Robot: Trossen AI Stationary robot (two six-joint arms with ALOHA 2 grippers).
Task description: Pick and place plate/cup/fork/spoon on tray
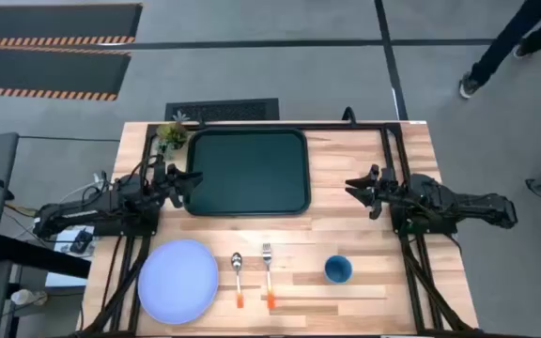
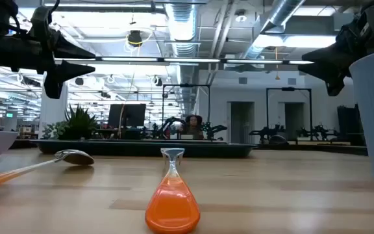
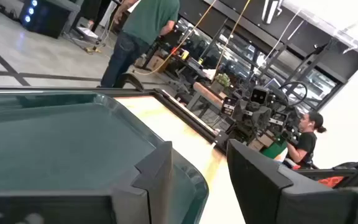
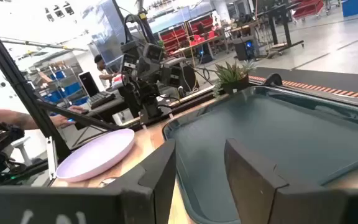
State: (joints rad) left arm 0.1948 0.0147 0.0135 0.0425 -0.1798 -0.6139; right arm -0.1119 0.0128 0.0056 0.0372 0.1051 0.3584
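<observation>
The left pincer (image 1: pixel 193 181) hovers at the left edge of the tray (image 1: pixel 249 172), its fingers (image 3: pixel 157 174) parted and holding nothing. The dark green tray lies empty at the far middle of the wooden surface (image 1: pixel 364 282), with a small potted plant (image 1: pixel 170 135) just off its far-left corner. Along the near side, from left to right, sit the pale plate (image 1: pixel 177 281), the spoon (image 1: pixel 238 279), the fork (image 1: pixel 268 274) and the blue cup (image 1: pixel 337 269), each apart from the next and all off the tray. The spoon and fork lie side by side, orange handles toward the near edge. The right pincer (image 1: pixel 353 187) hangs right of the tray, fingers (image 4: pixel 250 171) likewise spread and empty, well clear of the cup.
</observation>
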